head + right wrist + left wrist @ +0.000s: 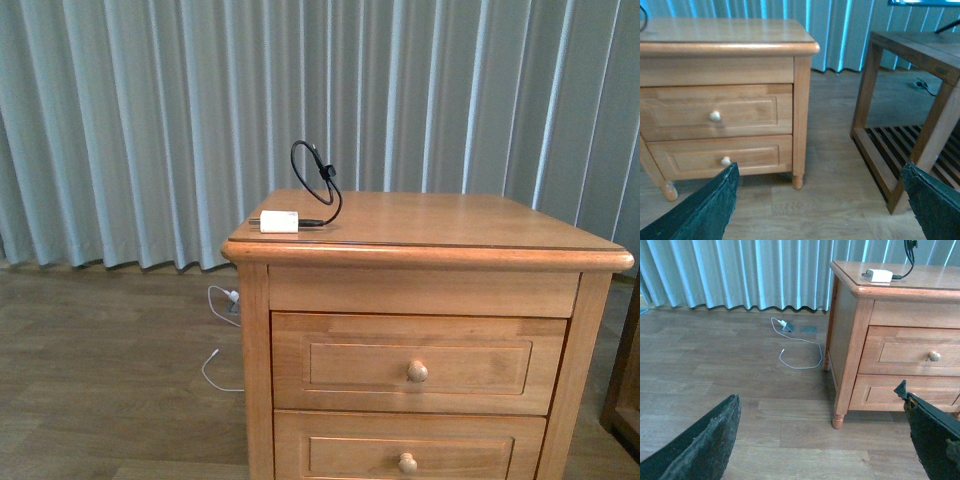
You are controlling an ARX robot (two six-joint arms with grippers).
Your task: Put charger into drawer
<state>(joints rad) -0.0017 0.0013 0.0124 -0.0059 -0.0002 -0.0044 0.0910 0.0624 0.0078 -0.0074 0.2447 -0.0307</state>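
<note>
The charger [280, 221], a small white plug block with a looped black cable [318, 178], lies on the near left corner of the honey-coloured nightstand top; it also shows in the left wrist view [879, 275]. The upper drawer [417, 362] is closed, with a round wooden knob [417, 372]; it shows in the left wrist view [912, 352] and the right wrist view [715, 112] too. My left gripper [822, 442] is open and empty, low over the floor left of the nightstand. My right gripper [820, 200] is open and empty, over the floor to its right. Neither arm shows in the front view.
The lower drawer [408, 455] is closed. A thin white cable with a white plug [799, 347] lies on the wooden floor by grey curtains [150, 120]. A dark wooden table with a slatted shelf [910, 145] stands right of the nightstand.
</note>
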